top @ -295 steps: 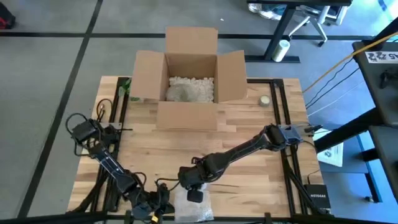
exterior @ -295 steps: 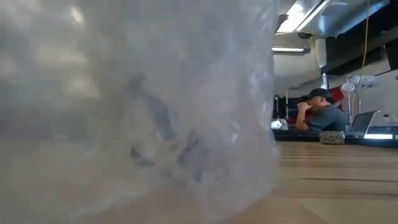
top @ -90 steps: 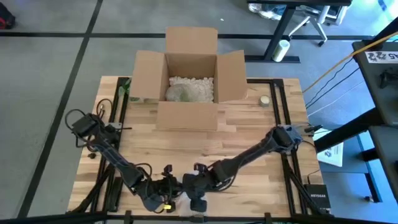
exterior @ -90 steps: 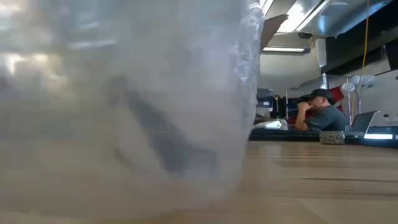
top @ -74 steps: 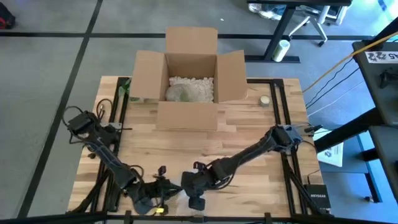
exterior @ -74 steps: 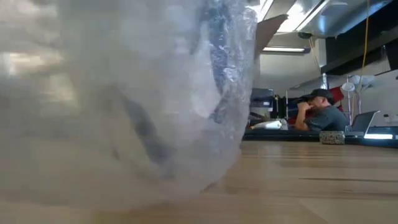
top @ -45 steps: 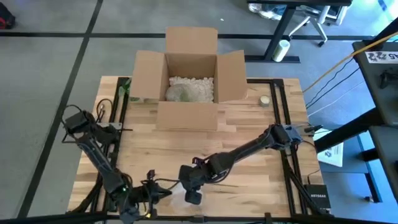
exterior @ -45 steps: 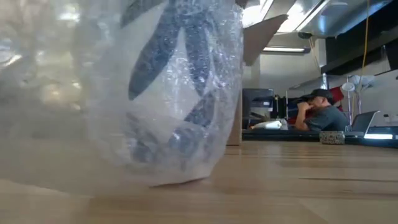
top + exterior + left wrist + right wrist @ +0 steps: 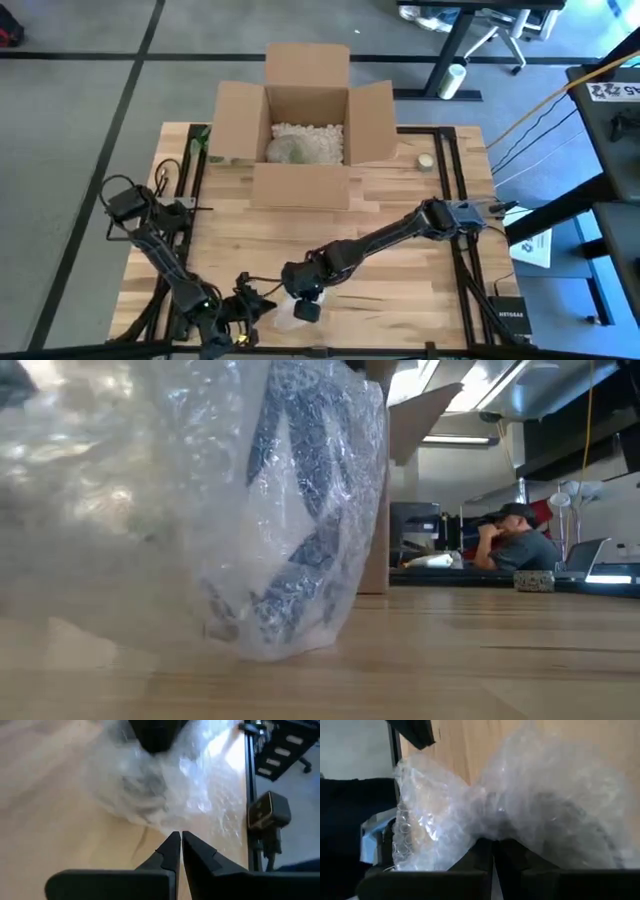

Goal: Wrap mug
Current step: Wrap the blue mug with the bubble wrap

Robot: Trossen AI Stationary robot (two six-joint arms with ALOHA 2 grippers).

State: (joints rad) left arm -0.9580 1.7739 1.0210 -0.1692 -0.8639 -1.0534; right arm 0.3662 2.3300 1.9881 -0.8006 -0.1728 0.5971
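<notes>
Mug [image 9: 290, 510] sits inside the bubble wrap [image 9: 180, 510], near the table's [image 9: 400, 290] 6 o'clock edge in the high view. Low view shows its dark-patterned body through the film; no bare ceramic visible there.

Right gripper [image 9: 303, 305] is on the bundle at roughly 6 o'clock. Right wrist view has its fingers [image 9: 485, 852] pinched together on a gathered neck of wrap, so clamped on film, not the cup itself.

Left gripper [image 9: 245, 300] is just beside the bundle, at its 9 o'clock. Left wrist view shows its fingers [image 9: 172, 852] nearly touching, nothing visibly between them, wrap just ahead. Looks like it's holding nothing.

Progress, my read:
- wrap is around the mug, mostly done
- loose film trails out toward the table edge in the wrist views, not tucked
- can't tell if the far side is closed
- left to do: fold or tuck the loose tail so the bundle holds when released

Cardboard box [image 9: 305, 125] with packing peanuts [image 9: 312, 140] sits open at 12 o'clock, well apart from the bundle. Person [image 9: 515, 540] seated beyond the table, not involved.
</notes>
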